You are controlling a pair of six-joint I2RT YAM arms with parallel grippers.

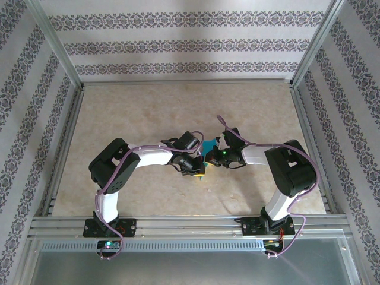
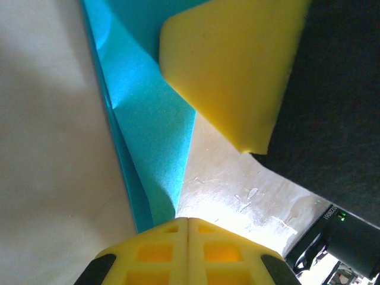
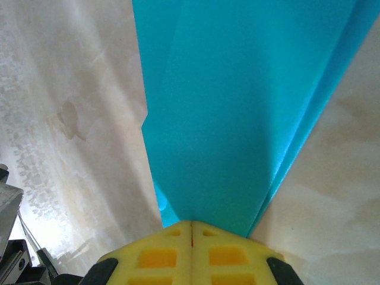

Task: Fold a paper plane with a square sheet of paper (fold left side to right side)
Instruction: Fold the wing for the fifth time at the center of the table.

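Note:
The teal-blue sheet of paper (image 1: 209,145) lies folded in layers at the middle of the table, mostly covered by the two wrists, so its outline is hidden. My left gripper (image 1: 198,171) is at its near-left edge and my right gripper (image 1: 215,156) at its right. In the left wrist view the layered paper (image 2: 148,119) runs down under my shut left gripper (image 2: 187,222), with a right fingertip (image 2: 231,65) resting on the paper beyond. In the right wrist view the paper (image 3: 237,107) spreads ahead and passes beneath my shut right gripper (image 3: 191,225).
The beige table (image 1: 148,113) is fenced by aluminium rails (image 1: 190,222) at the near edge and by posts at the sides. Patterned walls stand behind and on both sides. Both arms bend inward and meet at the centre.

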